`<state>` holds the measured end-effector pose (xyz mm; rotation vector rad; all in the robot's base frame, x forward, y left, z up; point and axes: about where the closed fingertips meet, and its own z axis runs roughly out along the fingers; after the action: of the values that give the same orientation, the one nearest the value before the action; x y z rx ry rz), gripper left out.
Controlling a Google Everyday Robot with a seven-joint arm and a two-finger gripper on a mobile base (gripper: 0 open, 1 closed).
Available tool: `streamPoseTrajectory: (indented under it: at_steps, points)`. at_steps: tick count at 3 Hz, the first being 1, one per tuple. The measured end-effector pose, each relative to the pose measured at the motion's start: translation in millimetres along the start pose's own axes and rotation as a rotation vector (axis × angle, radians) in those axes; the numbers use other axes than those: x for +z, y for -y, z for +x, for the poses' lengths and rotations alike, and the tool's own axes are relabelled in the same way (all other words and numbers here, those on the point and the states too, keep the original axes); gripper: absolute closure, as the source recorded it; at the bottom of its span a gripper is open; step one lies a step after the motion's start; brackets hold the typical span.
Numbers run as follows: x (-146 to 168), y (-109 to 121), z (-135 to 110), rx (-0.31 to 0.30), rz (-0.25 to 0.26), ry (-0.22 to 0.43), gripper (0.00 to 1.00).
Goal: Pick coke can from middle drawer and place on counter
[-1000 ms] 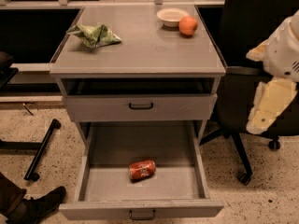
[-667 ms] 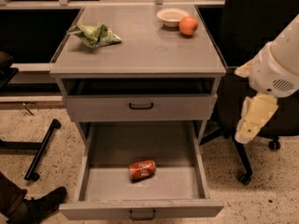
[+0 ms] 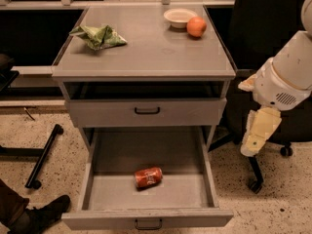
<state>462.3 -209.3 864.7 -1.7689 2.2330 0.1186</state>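
The gripper [image 3: 250, 146] is open. It hangs pointing down at the right of the cabinet, outside the open drawer and level with the gap between the two drawers, and nothing is seen in it.

Over the last second it has dropped and shifted only slightly left. I take that as the start of the reach, not a grasp.

The coke can [image 3: 148, 177] has not moved. It lies on its side on the floor of the middle drawer [image 3: 117, 196], a little left of centre and toward the near end, well apart from the gripper. That drawer is pulled fully out, so the way in from above looks open. The upper drawer [image 3: 146, 112] shows only its front and overhangs the far part.

The counter [image 3: 146, 52] holds a crumpled green bag [image 3: 99, 35] at the far left, and a bowl [image 3: 178, 17] with an orange [image 3: 196, 27] just beside it at the far right. Its near middle is bare, a likely spot for the can.

The arm must next travel left over the drawer's right wall and descend.
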Motion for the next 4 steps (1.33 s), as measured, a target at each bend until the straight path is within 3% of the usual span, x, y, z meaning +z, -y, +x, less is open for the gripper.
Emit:
streamPoseTrajectory:
  at_steps: [1,3,4]
  points:
    - [19,4,0,0.004,0.002,0.037,0.00]
    - [133,9,-26,-0.062,0.032,0.030,0.00]
    - [133,9,-26,-0.062,0.032,0.030,0.00]
